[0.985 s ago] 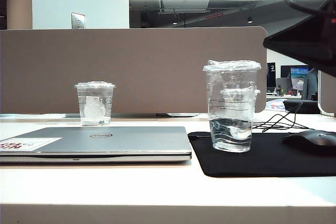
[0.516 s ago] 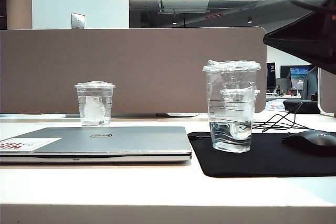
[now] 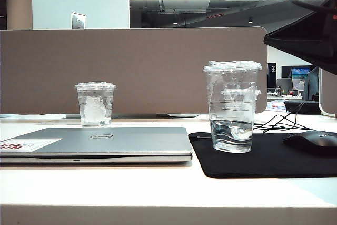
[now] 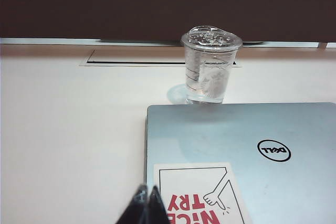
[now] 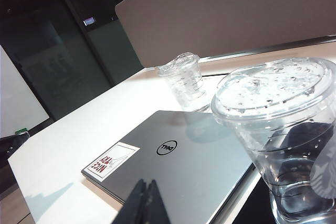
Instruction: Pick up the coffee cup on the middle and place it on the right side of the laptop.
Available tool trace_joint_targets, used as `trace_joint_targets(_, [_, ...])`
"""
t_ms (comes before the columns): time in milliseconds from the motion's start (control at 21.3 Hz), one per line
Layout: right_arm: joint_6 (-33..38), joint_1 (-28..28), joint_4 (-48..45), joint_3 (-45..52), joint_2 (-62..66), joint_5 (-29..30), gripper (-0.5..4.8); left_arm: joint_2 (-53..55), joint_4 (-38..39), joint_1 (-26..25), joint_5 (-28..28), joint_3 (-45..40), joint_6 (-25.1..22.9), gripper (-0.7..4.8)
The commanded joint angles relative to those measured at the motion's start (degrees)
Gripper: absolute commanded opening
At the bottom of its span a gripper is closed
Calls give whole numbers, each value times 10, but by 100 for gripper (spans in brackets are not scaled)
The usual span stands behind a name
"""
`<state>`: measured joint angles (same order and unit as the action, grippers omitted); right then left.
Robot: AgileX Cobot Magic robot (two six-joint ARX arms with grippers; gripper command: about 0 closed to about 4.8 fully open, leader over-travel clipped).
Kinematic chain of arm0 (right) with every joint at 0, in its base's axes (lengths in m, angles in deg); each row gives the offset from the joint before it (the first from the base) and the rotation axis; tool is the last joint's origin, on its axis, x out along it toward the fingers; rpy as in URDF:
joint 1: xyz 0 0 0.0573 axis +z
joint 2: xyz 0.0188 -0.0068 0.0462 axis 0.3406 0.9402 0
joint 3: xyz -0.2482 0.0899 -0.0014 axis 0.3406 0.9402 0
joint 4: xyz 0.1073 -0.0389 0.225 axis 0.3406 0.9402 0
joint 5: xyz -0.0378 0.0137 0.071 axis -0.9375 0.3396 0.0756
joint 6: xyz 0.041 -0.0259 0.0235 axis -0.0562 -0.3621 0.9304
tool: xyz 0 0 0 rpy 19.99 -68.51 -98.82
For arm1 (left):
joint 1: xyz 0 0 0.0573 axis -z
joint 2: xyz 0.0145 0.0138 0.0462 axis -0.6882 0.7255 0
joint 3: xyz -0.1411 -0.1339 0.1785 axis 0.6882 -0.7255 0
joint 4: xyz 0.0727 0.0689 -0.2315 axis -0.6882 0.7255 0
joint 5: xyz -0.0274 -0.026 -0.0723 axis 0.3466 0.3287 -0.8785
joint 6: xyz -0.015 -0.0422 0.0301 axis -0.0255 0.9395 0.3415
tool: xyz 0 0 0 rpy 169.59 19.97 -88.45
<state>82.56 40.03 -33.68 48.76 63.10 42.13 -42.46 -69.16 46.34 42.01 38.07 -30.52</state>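
Note:
The coffee cup (image 3: 231,106), tall, clear and flat-lidded, stands upright on the black mouse mat (image 3: 274,164) just right of the closed silver Dell laptop (image 3: 105,140). My right gripper (image 5: 145,182) is shut and empty, hovering to the right of the laptop (image 5: 199,156), with the coffee cup (image 5: 283,129) close beside it but untouched. In the exterior view only a dark part of the right arm (image 3: 310,35) shows, high at the right. My left gripper (image 4: 146,188) is shut and empty, over the edge of the laptop (image 4: 252,129) that carries the white sticker (image 4: 199,192).
A shorter clear cup (image 3: 95,104) with a white blob stands behind the laptop, also in both wrist views (image 4: 211,66) (image 5: 184,80). A black mouse (image 3: 311,142) lies on the mat's right end. A brown partition (image 3: 158,67) closes off the desk's back, with cables at the far right.

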Motion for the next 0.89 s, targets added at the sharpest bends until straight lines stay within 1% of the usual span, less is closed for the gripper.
trace_joint_targets(47, [2, 0, -10, 0, -2, 1, -1, 0, -10, -1, 0, 2, -2, -5])
trace_joint_targets(516, [2, 0, -11, 0, -2, 1, -2, 0, -9, -1, 0, 2, -2, -5])
trace_joint_targets(891, [5, -1, -44, 0, -3, 1, -2, 0, -9, 0, 0, 2, -2, -5])
